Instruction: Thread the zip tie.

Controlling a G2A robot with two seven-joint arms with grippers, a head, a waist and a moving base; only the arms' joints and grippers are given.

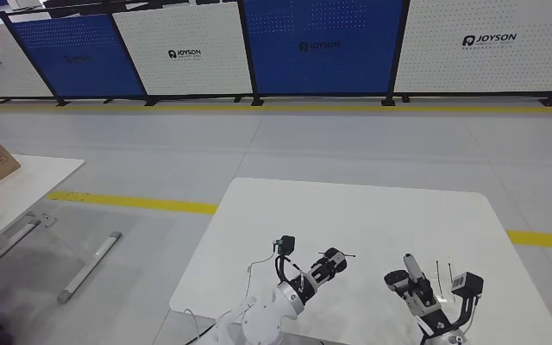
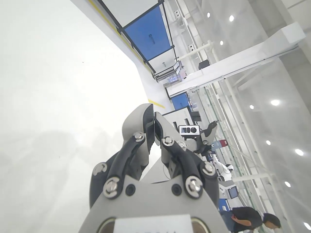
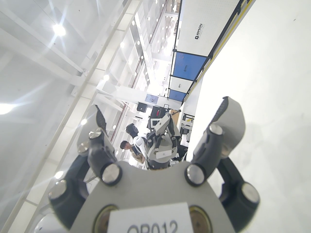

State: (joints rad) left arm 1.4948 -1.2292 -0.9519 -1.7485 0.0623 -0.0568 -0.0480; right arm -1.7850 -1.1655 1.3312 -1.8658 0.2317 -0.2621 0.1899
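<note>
Two thin dark zip ties (image 1: 437, 271) lie straight on the white table (image 1: 362, 216) (close together, roughly parallel)

Above the near part of the table (image 1: 362, 207), the left gripper (image 1: 335, 259) is to the left of the right gripper (image 3: 161, 107), well apart, with partition panels (image 1: 181, 52) far behind the table

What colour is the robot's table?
The table is plain white; the top view shows it best.
</note>
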